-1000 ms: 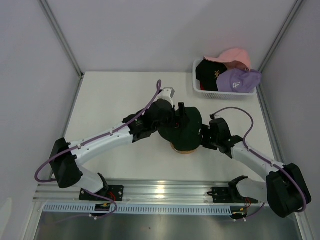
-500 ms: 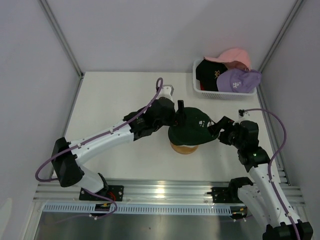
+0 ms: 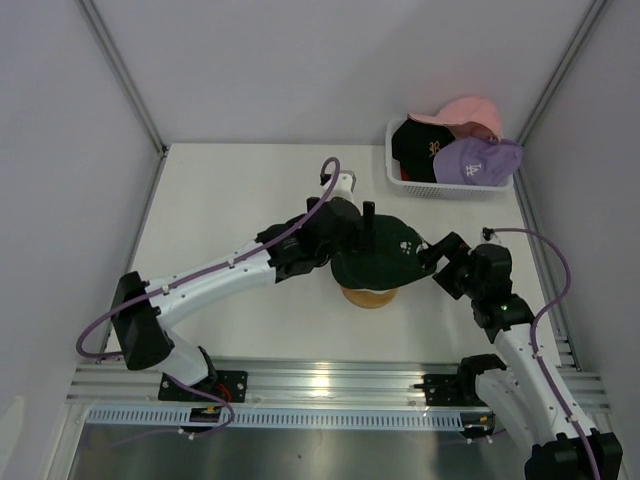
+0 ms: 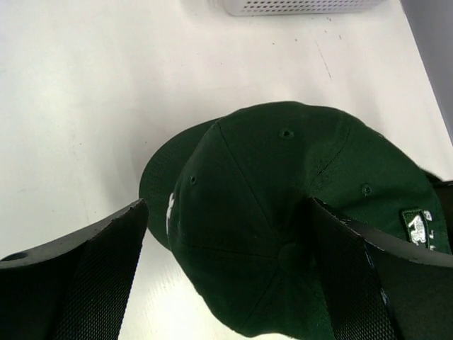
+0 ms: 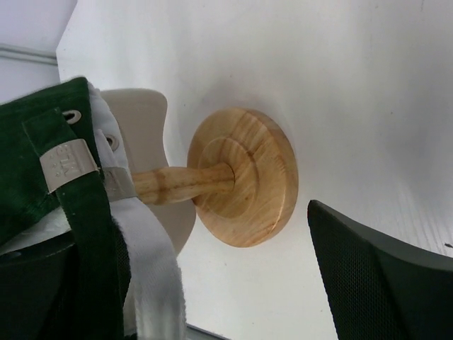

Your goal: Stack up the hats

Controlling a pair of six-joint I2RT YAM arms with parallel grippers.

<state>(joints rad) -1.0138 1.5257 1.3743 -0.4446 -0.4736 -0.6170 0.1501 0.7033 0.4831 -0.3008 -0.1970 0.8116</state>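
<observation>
Left gripper (image 4: 225, 209) hangs open over the dark green fabric cap (image 3: 378, 252), fingers spread wide. Right gripper (image 3: 432, 258) is open too, just beside the cap's edge. That cap sits on the round wooden stand (image 5: 244, 185), probably so more can pile on top.

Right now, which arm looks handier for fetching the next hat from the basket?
Probably the right. The right fingers, open, sit on the basket's side of the table, nearer the lavender cap. The left fingers, open, straddle the green cap on the stand.

Green cap (image 4: 269, 212) (brim leftward) under end effector (image 4: 226, 205)
</observation>
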